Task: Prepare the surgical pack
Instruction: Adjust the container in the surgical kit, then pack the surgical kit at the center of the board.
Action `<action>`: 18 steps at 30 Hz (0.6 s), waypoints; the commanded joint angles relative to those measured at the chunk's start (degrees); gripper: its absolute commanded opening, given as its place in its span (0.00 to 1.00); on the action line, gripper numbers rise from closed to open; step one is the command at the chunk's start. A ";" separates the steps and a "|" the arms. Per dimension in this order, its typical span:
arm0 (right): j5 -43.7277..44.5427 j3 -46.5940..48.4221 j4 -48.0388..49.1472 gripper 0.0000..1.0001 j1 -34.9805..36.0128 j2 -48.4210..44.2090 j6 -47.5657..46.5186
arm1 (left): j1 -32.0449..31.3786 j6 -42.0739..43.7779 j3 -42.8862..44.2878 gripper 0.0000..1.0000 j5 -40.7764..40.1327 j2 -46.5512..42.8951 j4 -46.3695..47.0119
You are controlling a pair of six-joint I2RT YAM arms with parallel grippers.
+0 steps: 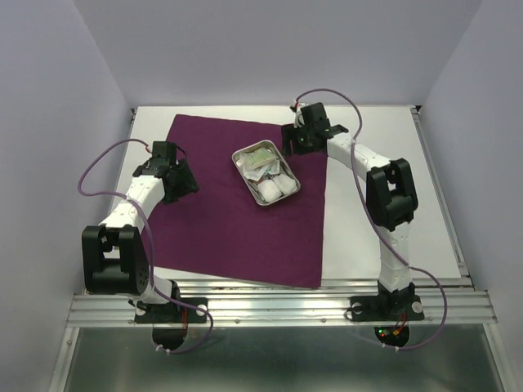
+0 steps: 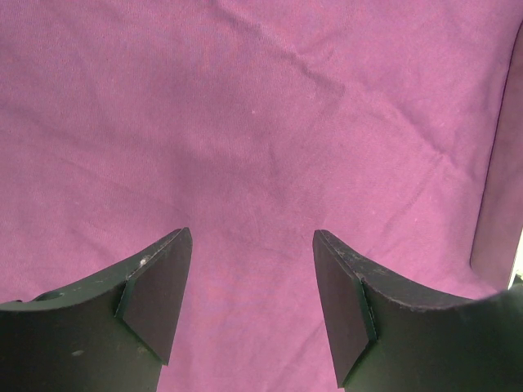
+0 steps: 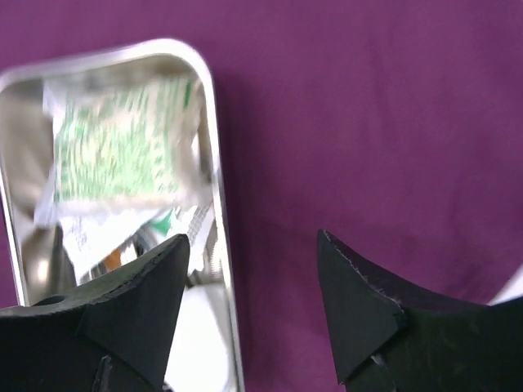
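Observation:
The deep-purple drape (image 1: 237, 220) lies spread flat on the table. The small steel tray (image 1: 242, 175) sits on its far middle part and holds green-printed packets (image 1: 260, 159) and white gauze pads (image 1: 276, 188). My left gripper (image 1: 185, 181) is open and empty low over the drape's left part, left of the tray; its wrist view (image 2: 251, 269) shows cloth and the tray's side at the right edge. My right gripper (image 1: 292, 135) is open and empty over the drape's far right corner, just beyond the tray. In the right wrist view (image 3: 253, 245) the tray's rim (image 3: 214, 122) runs beside the left finger. Scissors or forceps cannot be made out.
White table top (image 1: 376, 139) lies bare to the right of the drape. An aluminium rail (image 1: 278, 306) runs along the near edge by the arm bases. Pale walls close in the left, back and right. Purple cables loop off both arms.

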 commanded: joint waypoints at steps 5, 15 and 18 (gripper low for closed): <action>11.57 9.13 0.52 0.73 -7.65 3.53 8.02 | -0.18 0.52 2.21 0.73 0.36 -0.78 -0.04; 12.37 24.33 -6.87 0.85 -13.90 17.42 8.38 | -0.18 1.49 3.61 0.72 0.36 1.85 -0.22; 10.71 26.36 -8.19 0.79 -13.90 19.88 7.24 | -0.18 1.41 3.88 0.72 0.36 2.56 -0.04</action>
